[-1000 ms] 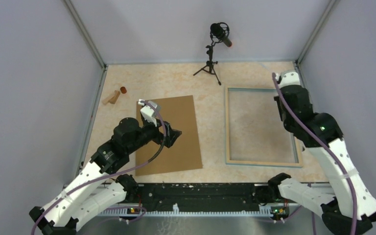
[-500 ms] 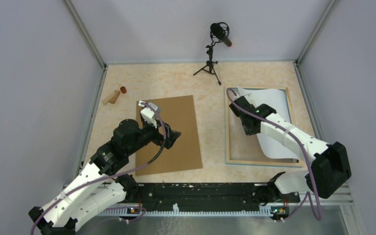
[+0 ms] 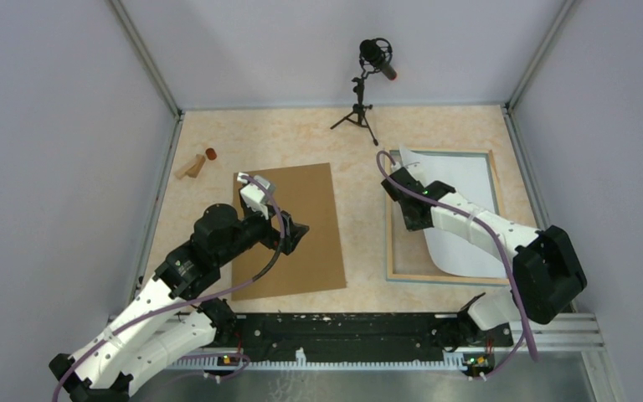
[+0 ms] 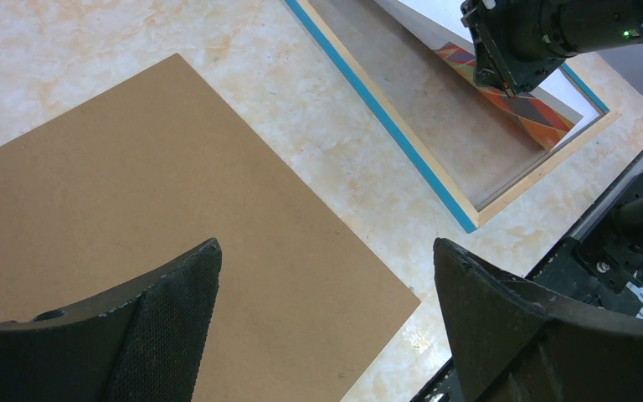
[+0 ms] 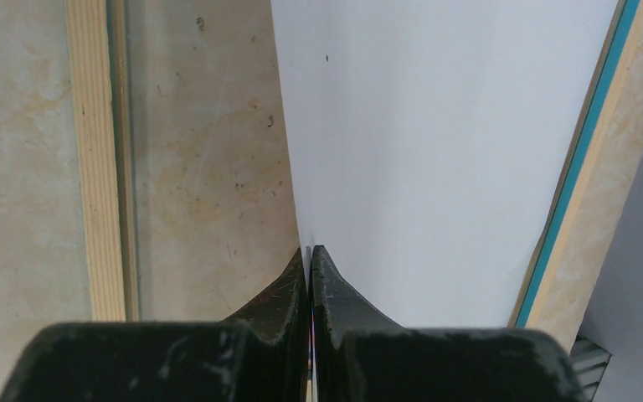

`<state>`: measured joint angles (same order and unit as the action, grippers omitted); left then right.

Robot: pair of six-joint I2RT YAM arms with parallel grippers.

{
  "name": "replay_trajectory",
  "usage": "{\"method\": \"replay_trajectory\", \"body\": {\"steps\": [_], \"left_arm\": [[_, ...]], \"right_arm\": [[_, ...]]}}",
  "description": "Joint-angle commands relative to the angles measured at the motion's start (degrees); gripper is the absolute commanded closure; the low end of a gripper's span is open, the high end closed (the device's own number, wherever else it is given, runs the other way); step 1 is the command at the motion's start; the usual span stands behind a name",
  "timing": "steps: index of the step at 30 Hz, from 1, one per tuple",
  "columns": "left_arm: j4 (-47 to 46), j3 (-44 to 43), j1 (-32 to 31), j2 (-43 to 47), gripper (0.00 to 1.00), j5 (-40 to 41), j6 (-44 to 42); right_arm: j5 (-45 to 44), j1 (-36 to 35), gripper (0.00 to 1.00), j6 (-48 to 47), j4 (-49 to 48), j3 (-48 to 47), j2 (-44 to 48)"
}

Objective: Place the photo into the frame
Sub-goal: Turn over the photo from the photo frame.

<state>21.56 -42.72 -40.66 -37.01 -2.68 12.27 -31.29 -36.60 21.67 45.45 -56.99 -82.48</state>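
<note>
**Pinching the print over the frame**

I am working over a pale marbled desk (image 3: pixel 301 138). A plain brown cardboard board (image 3: pixel 318 260) is lying flat on its left half. The large rectangular frame (image 3: pixel 402 275), light wood with a blue face, is lying on the right half, apart from the board. The big paper photo (image 3: pixel 469 180) is sitting white back up over the frame's right part. Its left edge is raised, so the orange checkered print is showing underneath in the left wrist view. My right jaws are pressing together on that raised edge, pinching the photo. My left jaws are hanging spread wide above the board, gripping nothing. A black microphone on a tripod (image 3: pixel 375 57) is standing near the far edge, and small wooden pieces (image 3: pixel 191 166) are lying at the far left.
</note>
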Motion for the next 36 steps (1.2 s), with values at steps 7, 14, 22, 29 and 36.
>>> {"method": "replay_trajectory", "body": {"steps": [7, 14, 22, 29, 36], "left_arm": [[-1.10, 0.27, -0.18, -0.25, 0.02, 0.13, -0.76], [-1.08, 0.28, -0.26, -0.45, 0.02, 0.03, -0.85], [-1.08, 0.31, -0.19, -0.62, 0.02, -0.07, -0.80], [-1.08, 0.31, -0.19, -1.00, 0.02, -0.19, -0.85], [-1.02, 0.31, -0.05, -2.42, 0.01, -0.32, -0.54]], "right_arm": [[-7.45, -0.13, 1.00, -0.54, -4.33, 0.72, -1.21], [-7.72, -0.13, 1.00, -4.31, -7.45, 2.05, -1.74], [-7.42, -0.08, 0.95, -5.60, -7.74, 0.79, -3.49], [-1.89, -0.13, 0.51, -2.35, -2.74, -2.65, -3.60], [12.16, -0.15, 0.26, 3.27, -2.06, -3.87, 3.75]]}}
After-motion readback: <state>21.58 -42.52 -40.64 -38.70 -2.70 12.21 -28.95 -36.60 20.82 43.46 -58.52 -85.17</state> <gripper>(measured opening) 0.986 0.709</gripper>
